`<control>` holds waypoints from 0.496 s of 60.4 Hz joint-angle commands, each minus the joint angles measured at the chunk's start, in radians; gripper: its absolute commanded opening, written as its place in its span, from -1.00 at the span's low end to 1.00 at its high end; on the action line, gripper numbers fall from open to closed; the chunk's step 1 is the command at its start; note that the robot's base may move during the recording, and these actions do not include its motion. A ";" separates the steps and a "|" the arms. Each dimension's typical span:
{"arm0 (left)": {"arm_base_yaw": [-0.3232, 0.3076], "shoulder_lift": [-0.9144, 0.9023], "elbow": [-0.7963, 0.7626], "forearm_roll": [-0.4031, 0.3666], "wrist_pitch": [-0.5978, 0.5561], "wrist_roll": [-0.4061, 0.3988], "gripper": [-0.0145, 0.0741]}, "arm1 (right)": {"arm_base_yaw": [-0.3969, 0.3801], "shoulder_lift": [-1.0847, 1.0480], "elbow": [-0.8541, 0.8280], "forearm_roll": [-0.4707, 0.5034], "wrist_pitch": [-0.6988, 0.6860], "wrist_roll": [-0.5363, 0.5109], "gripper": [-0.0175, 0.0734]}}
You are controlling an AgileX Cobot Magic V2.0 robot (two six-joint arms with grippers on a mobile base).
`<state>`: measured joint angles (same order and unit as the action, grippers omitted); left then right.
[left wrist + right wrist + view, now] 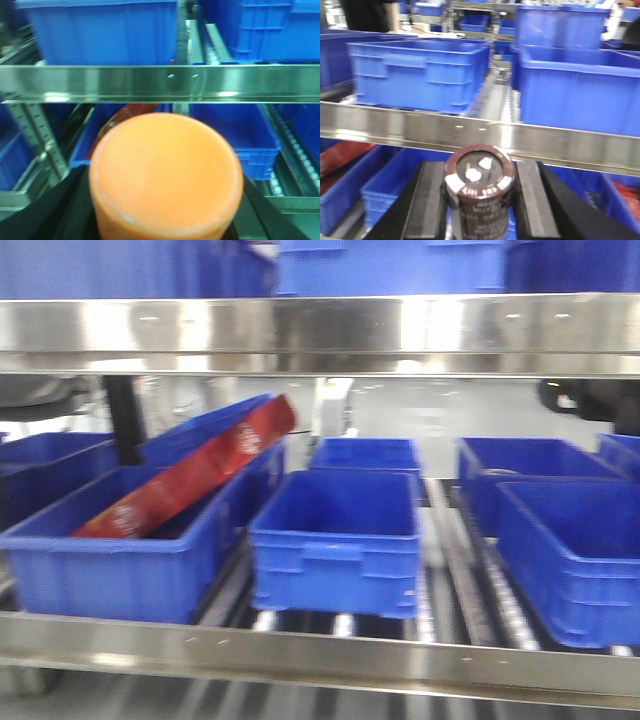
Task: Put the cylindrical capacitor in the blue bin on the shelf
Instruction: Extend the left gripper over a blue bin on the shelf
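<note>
Clamping one cylindrical capacitor (479,197), print unreadable, is the right gripper (481,172); the left gripper (162,212) clamps one orange cylinder (165,165).

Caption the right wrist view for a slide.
Right tool grips the cylindrical capacitor before the shelf rail, blue bins lined up beyond.

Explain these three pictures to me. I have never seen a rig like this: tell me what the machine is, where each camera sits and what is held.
This is a two-armed robot on a mobile base. The front view faces a steel-railed shelf. Open blue bins sit in rows on it, and the left one holds a leaning red packet. The other two cameras ride on the wrists, one per arm. The left gripper appears to clamp an orange cylinder. The right gripper clamps the cylindrical capacitor, which is dark with two pale terminals on top.
</note>
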<state>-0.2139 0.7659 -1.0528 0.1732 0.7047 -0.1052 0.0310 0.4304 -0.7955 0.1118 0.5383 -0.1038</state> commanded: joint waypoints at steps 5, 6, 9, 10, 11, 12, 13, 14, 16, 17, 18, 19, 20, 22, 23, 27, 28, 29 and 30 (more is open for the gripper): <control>-0.006 -0.005 -0.006 -0.003 -0.019 0.001 -0.92 | 0.001 -0.003 -0.003 -0.004 -0.022 0.001 -0.97; -0.006 -0.005 -0.006 -0.003 -0.019 0.001 -0.92 | 0.001 -0.003 -0.003 -0.004 -0.022 0.001 -0.97; -0.006 -0.005 -0.006 -0.003 -0.019 0.001 -0.92 | 0.001 -0.003 -0.003 -0.004 -0.022 0.001 -0.97; -0.006 -0.005 -0.006 -0.003 -0.019 0.001 -0.92 | 0.001 -0.003 -0.003 -0.004 -0.022 0.001 -0.97; -0.006 -0.005 -0.006 -0.003 -0.019 0.001 -0.92 | 0.001 -0.003 -0.003 -0.004 -0.022 0.001 -0.97; -0.006 -0.005 -0.006 -0.003 -0.019 0.001 -0.92 | 0.001 -0.003 -0.003 -0.004 -0.022 0.001 -0.97; -0.006 -0.005 -0.006 -0.003 -0.019 0.001 -0.92 | 0.001 -0.003 -0.003 -0.004 -0.022 0.001 -0.97; -0.006 -0.005 -0.006 -0.003 -0.019 0.001 -0.92 | 0.001 -0.003 -0.003 -0.004 -0.022 0.001 -0.97; -0.006 -0.005 -0.006 -0.003 -0.019 0.001 -0.92 | 0.001 -0.003 -0.003 -0.004 -0.022 0.001 -0.97; -0.006 -0.005 -0.006 -0.003 -0.019 0.001 -0.92 | 0.001 -0.003 -0.003 -0.004 -0.022 0.001 -0.97; -0.006 -0.005 -0.006 -0.003 -0.019 0.001 -0.92 | 0.001 -0.003 -0.003 -0.004 -0.022 0.001 -0.97; -0.006 -0.005 -0.006 -0.003 -0.019 0.001 -0.92 | 0.001 -0.003 -0.003 -0.004 -0.022 0.001 -0.97; -0.006 -0.005 -0.006 -0.003 -0.019 0.001 -0.92 | 0.001 -0.003 -0.003 -0.004 -0.022 0.001 -0.97; -0.006 -0.005 -0.006 -0.003 -0.019 0.001 -0.92 | 0.001 -0.003 -0.003 -0.004 -0.022 0.001 -0.97; -0.006 -0.005 -0.006 -0.003 -0.019 0.001 -0.92 | 0.001 -0.003 -0.003 -0.004 -0.022 0.001 -0.97; -0.006 -0.005 -0.006 -0.003 -0.019 0.001 -0.92 | 0.001 -0.003 -0.003 -0.004 -0.022 0.001 -0.97; -0.006 -0.005 -0.006 -0.003 -0.019 0.001 -0.92 | 0.001 -0.003 -0.003 -0.004 -0.022 0.001 -0.97; -0.006 -0.005 -0.006 -0.003 -0.019 0.001 -0.92 | 0.001 -0.003 -0.003 -0.004 -0.022 0.001 -0.97; -0.006 -0.005 -0.006 -0.003 -0.019 0.001 -0.92 | 0.001 -0.003 -0.003 -0.004 -0.022 0.001 -0.97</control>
<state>-0.2139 0.7659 -1.0528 0.1732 0.7047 -0.1052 0.0310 0.4304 -0.7955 0.1118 0.5383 -0.1038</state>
